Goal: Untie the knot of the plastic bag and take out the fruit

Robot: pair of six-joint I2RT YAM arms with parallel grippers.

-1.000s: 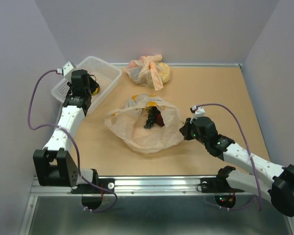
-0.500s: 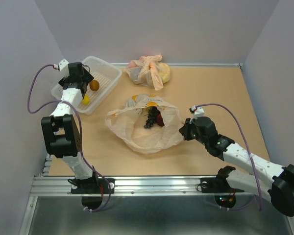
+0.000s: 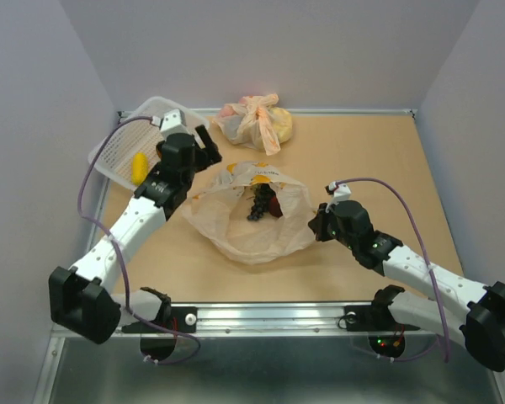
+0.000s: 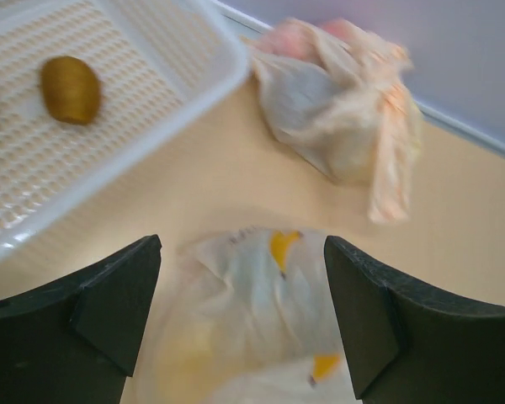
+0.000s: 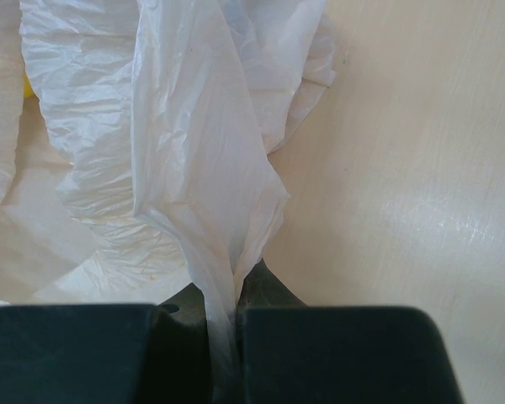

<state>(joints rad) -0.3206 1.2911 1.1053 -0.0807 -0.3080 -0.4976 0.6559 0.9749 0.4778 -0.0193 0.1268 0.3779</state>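
The plastic bag (image 3: 252,220) lies open and flattened mid-table; no knot shows on it. A dark purple grape bunch (image 3: 257,204) and a dark red plum (image 3: 273,204) lie in its mouth, and a yellow patch (image 3: 228,177) shows at its far edge. My right gripper (image 3: 317,223) is shut on the bag's right edge; the film (image 5: 210,202) is pinched between the jaws (image 5: 223,316). My left gripper (image 3: 204,143) is open and empty above the bag's far-left edge (image 4: 252,295). A brown kiwi (image 4: 70,88) and a yellow fruit (image 3: 138,167) lie in the white basket (image 3: 118,143).
A second peach bag (image 3: 257,120), knotted and bulging around a yellow lump, sits at the back wall; it also shows in the left wrist view (image 4: 337,109). The basket stands at the back left corner. Grey walls close in the left, back and right sides.
My left arm has swung from over the basket rightward to above the bag's far-left edge, gripper open. The right arm and the bag have not moved.
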